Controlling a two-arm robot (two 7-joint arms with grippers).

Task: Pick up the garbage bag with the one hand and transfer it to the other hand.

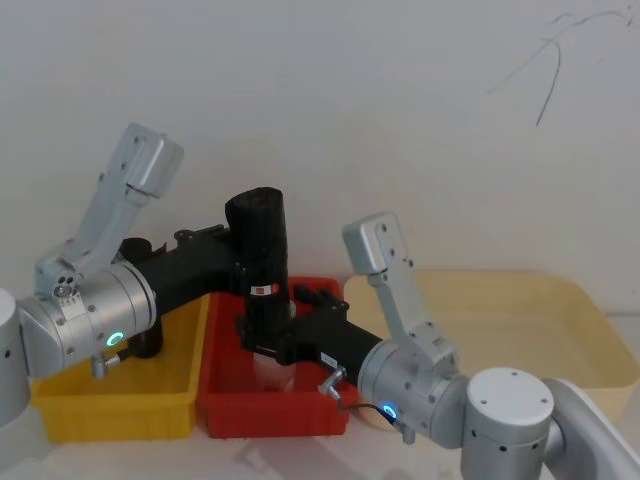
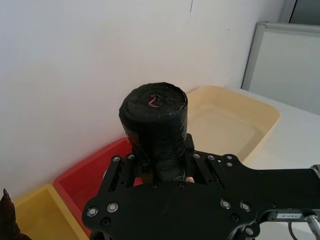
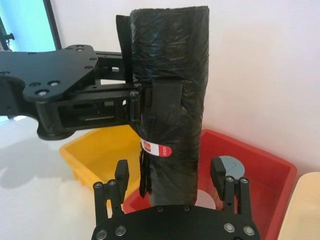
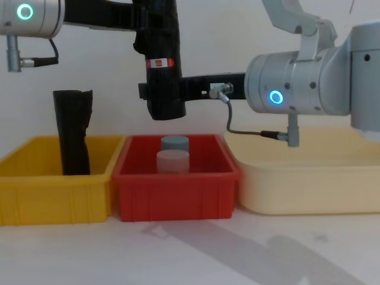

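The garbage bag [image 1: 265, 250] [image 4: 161, 53] is a tall black roll with a red-and-white label band [image 3: 157, 148]. It hangs upright above the red bin [image 1: 225, 405]. My left gripper [image 1: 248, 262] [image 3: 150, 100] comes in from the left and is shut on the roll's upper half; the roll's top end [image 2: 155, 102] stands up between its fingers. My right gripper [image 3: 170, 175] [image 4: 163, 98] reaches in from the right at the roll's lower end, open. Its fingers [image 3: 121, 172] stand on either side of the roll with a gap to it.
A yellow bin [image 4: 53, 196] on the left holds a second black roll [image 4: 72, 133] without a label. Two round lids [image 4: 173, 151] stand apart in the red bin [image 4: 172, 190]. A cream tub [image 4: 309, 184] stands on the right. A white wall is close behind.
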